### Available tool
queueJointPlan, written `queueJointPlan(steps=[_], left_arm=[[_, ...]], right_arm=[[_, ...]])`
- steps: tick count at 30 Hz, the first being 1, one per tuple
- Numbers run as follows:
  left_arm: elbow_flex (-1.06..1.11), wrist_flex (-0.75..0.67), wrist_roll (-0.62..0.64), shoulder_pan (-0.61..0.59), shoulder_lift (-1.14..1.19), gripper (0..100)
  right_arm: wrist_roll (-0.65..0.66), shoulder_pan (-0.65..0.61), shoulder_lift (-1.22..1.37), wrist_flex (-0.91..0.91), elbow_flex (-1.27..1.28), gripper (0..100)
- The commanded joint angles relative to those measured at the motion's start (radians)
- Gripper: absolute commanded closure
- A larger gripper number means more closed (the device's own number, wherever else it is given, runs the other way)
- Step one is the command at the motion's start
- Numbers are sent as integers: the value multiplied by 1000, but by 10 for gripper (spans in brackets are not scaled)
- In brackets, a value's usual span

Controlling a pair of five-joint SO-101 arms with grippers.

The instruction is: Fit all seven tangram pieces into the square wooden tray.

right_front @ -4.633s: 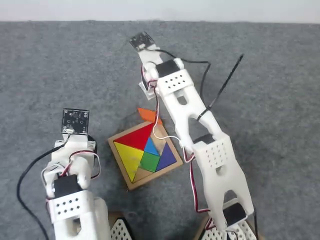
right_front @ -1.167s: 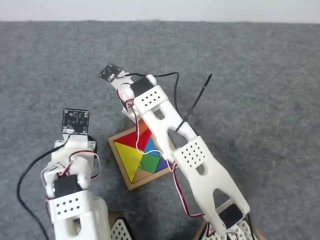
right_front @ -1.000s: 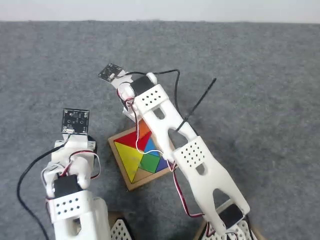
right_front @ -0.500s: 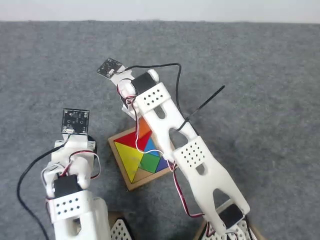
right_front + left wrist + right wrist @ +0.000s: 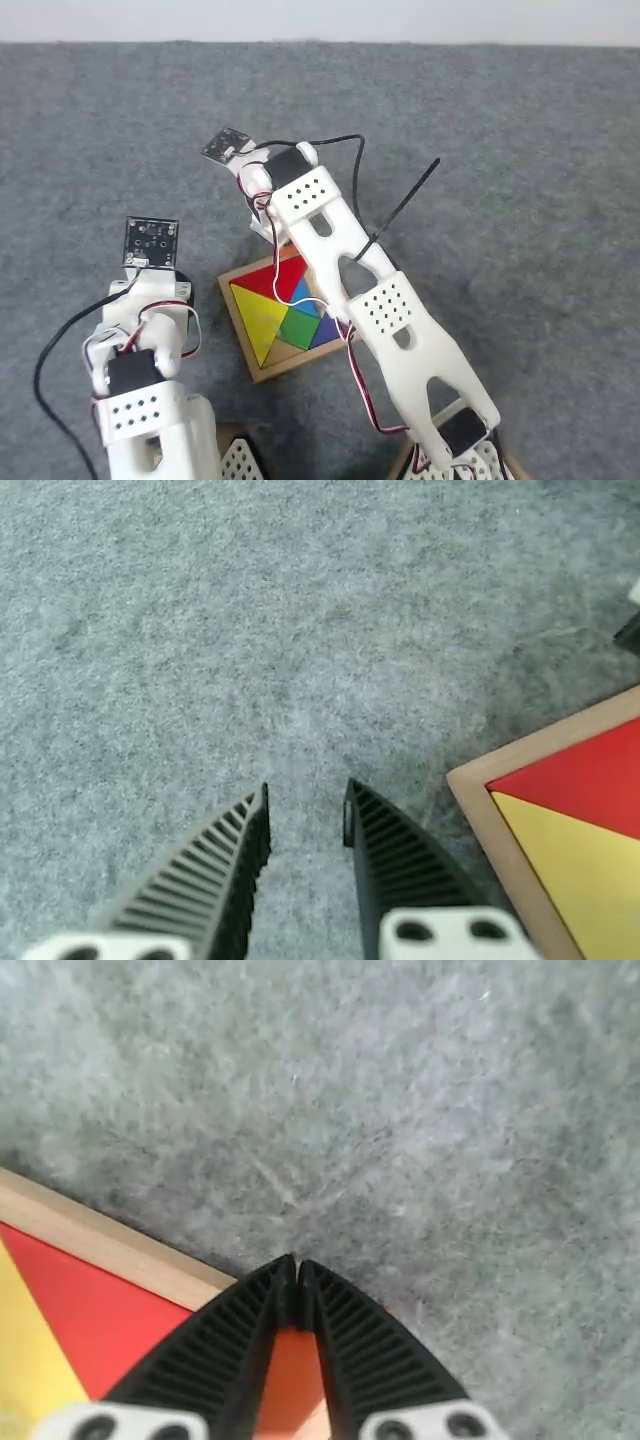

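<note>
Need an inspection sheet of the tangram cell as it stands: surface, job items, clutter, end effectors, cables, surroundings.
Surface: grey felt-like mat, no damage seen.
Job's things: wooden tray holds red piece, yellow piece, blue piece and green piece; orange piece at the tray's far corner; purple piece in the tray partly hidden under the right arm.
Clutter: nothing seen.
End effectors: left end effector open over the mat beside a tray corner; right end effector shut, tips over the orange piece.
Cables: black cable loops off the right arm.
Surroundings: pale wall strip behind the mat.
</note>
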Motion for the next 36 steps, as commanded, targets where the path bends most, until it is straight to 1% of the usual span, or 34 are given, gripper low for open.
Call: queueJointPlan(steps=[1, 17, 20, 26, 29, 36], left_arm=[[-5, 2, -8, 3, 5, 885], [1, -12, -8, 3, 5, 885], [1, -12, -8, 3, 5, 885], [1, -12, -8, 3, 5, 885], [2, -28, -8, 2, 5, 885], [4, -37, -8, -18, 5, 885]], right_arm=[[8, 18, -61, 45, -2, 992], [2, 13, -94, 50, -2, 992], [-23, 12, -94, 50, -2, 992], [-32, 18, -130, 51, 12, 992], [-32, 13, -219, 51, 115, 992], [-34, -19, -513, 45, 614, 992]])
